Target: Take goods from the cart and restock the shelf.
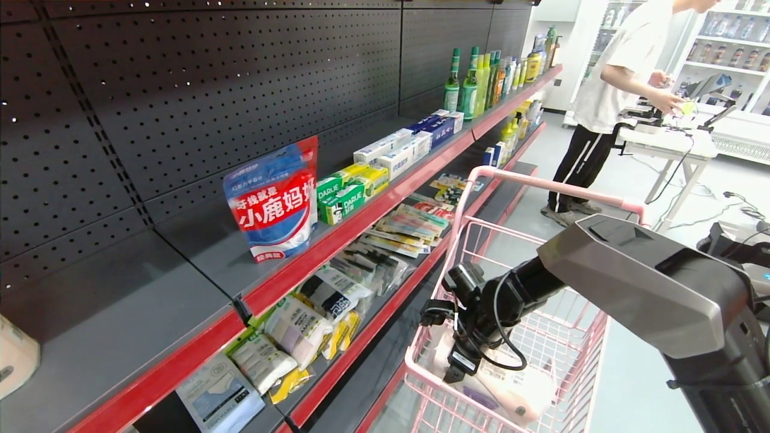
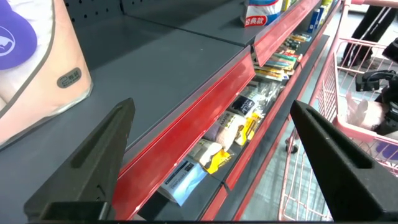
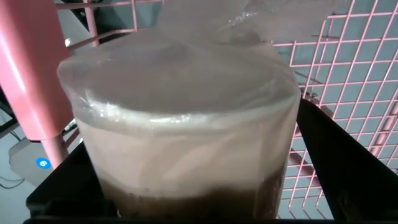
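Right gripper (image 1: 455,367) down inside pink cart (image 1: 544,186), fingers open on either side of plastic-wrapped paper roll pack (image 3: 186,124) lying in basket. Left gripper (image 2: 211,155) released, fingers spread wide, above grey shelf (image 2: 161,68), near second pack (image 2: 31,68) standing on shelf.

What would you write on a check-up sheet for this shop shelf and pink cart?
Surface: dark grey metal shelf with red front edge, partly stocked.
Job's things: pink wire cart; plastic-wrapped pale roll pack inside it; pink-wrapped roll pack on the shelf.
Clutter: nothing seen.
Grippers: left gripper over the shelf, jaws open; right gripper in the cart, jaws open around the pale pack.
Cables: black cable looped at the right wrist.
Surroundings: black pegboard wall; red-and-blue bag and green boxes farther along.
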